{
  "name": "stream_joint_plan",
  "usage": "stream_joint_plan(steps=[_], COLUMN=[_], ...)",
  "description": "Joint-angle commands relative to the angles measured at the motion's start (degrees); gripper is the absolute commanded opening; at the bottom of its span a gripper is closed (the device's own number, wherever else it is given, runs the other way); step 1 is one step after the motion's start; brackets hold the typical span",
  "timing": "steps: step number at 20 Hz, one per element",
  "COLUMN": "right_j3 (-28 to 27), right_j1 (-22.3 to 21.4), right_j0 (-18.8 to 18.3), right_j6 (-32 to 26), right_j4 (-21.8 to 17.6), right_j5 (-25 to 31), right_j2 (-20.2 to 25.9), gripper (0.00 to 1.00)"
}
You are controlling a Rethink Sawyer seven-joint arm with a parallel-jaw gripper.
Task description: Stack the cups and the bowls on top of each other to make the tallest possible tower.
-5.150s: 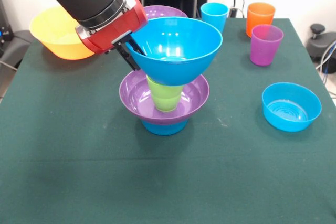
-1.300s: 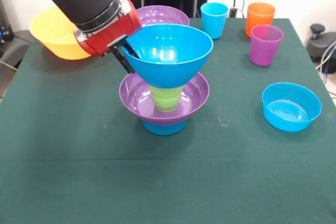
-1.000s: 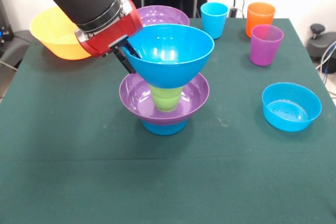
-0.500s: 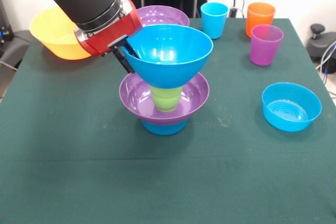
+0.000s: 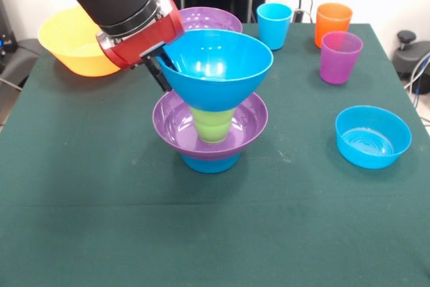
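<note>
The tower stands mid-table: a small blue bowl [image 5: 209, 162] lowest, a wide purple bowl [image 5: 173, 122] on it, a lime green cup [image 5: 213, 126] standing in that, and a large blue bowl [image 5: 218, 65] sitting level on the cup. My gripper [image 5: 163, 72] is at the large blue bowl's left rim, reaching in from the upper left. Its grip on the rim is hidden by the bowl wall.
A yellow bowl [image 5: 70, 42] sits at the far left behind my arm. A second purple bowl [image 5: 208, 17] is behind the tower. Light blue [image 5: 274, 23], orange [image 5: 333, 23] and purple [image 5: 340, 56] cups stand far right, with another small blue bowl [image 5: 373, 137] nearer on the right.
Five seconds ago the large blue bowl was tilted and further right; it now sits level on the green cup. In the last half second my arm shifted slightly upward and the bowl rose slightly with it.
</note>
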Motion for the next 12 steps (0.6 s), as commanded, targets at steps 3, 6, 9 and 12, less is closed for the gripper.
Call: stream_joint_plan(steps=[3, 6, 9, 12], right_j3=[0.79, 0.73, 0.47, 0.43], right_j1=[0.03, 0.27, 0.64, 0.76], right_j0=[3.45, 3.37, 3.48, 3.44], right_j6=[-13.8, -13.83, -13.97, -14.1], right_j4=[-2.9, -2.34, -2.38, -2.48], right_j5=[6.34, 6.92, 6.76, 6.6], right_j2=[-4.68, -4.62, -4.69, -4.75], gripper=[0.0, 0.0, 0.0, 0.0])
